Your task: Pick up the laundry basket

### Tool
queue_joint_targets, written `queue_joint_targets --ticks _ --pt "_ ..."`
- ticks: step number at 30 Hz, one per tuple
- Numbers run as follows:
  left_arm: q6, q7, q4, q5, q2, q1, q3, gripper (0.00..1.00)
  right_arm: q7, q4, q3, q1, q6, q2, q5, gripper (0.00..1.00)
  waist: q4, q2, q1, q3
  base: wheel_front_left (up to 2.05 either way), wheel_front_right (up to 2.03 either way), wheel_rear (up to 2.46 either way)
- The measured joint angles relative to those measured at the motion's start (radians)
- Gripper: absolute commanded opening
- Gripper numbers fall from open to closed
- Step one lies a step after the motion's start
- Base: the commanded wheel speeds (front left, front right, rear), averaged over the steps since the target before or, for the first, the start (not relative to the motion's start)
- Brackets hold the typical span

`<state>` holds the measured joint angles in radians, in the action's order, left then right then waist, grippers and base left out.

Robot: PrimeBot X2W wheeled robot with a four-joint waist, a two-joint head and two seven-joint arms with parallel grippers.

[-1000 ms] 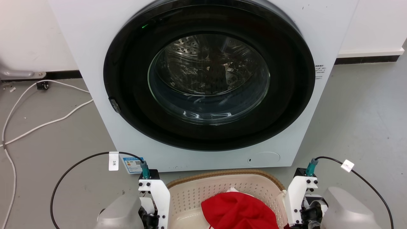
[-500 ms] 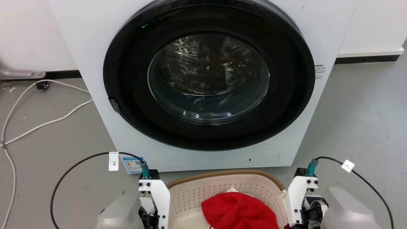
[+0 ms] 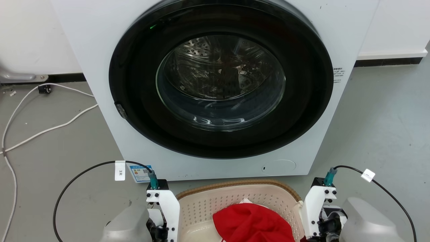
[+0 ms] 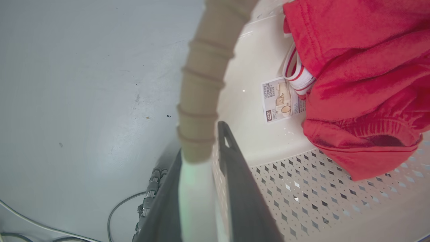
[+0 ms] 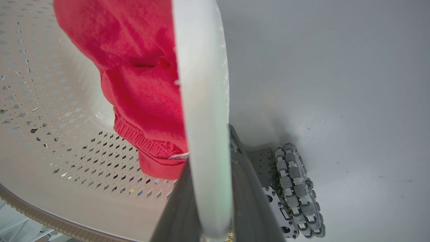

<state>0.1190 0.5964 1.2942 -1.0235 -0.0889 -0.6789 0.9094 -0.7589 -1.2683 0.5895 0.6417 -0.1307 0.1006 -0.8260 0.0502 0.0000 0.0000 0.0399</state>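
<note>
The laundry basket (image 3: 208, 201), cream with perforated walls and a brown woven-look rim, sits at the bottom centre of the head view with a red garment (image 3: 252, 222) inside. My left gripper (image 4: 201, 161) is shut on the white left handle (image 4: 196, 201), one dark finger outside the basket and one inside. On the other side, the right gripper (image 5: 210, 161) is shut on the white right handle (image 5: 205, 101). In the head view both white wrist mounts (image 3: 164, 205) (image 3: 314, 208) flank the basket's sides. I cannot tell whether the basket touches the floor.
A white front-loading washer (image 3: 336, 37) with its dark round door shut stands just beyond the basket. White cords (image 3: 50, 127) lie on the grey floor to the left. My base wheel (image 5: 295, 188) is below the right handle. Open floor lies on both sides.
</note>
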Motion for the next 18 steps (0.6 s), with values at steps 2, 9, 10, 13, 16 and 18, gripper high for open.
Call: queue_joint_targets --ticks 2,9,10,13,16,18 --pt "0.0 0.0 0.0 0.0 0.0 0.0 0.001 0.0 0.0 0.0 0.002 0.001 0.0 0.0 -0.002 0.0 0.0 0.0 0.0 -0.001 0.0 0.0 0.0" --pt "0.0 -0.001 0.0 -0.002 0.0 0.0 0.002 0.0 0.0 -0.003 0.008 0.003 0.0 0.002 -0.01 0.0 -0.001 0.0 0.0 -0.002 0.0 0.0 0.0" --pt "0.0 -0.001 0.0 -0.002 0.0 0.0 0.003 0.0 0.0 -0.003 0.009 0.003 0.0 0.002 -0.011 0.0 -0.001 0.0 0.0 -0.003 0.0 0.0 0.0" --pt "0.0 -0.001 0.0 -0.003 0.0 0.0 0.004 0.0 0.0 -0.004 0.012 0.004 0.0 0.003 -0.013 0.0 -0.002 0.0 0.0 -0.004 0.0 0.0 0.0" --pt "0.0 -0.001 0.0 -0.005 0.0 0.0 0.004 0.0 -0.002 -0.006 0.014 0.004 0.0 0.003 -0.018 0.0 -0.003 0.0 0.0 -0.004 0.0 0.0 0.0" --pt "0.0 -0.002 0.0 -0.007 0.0 0.0 0.005 0.0 -0.004 -0.007 0.016 0.004 0.0 0.003 -0.02 0.0 -0.003 0.0 0.0 -0.004 0.0 0.0 0.0"
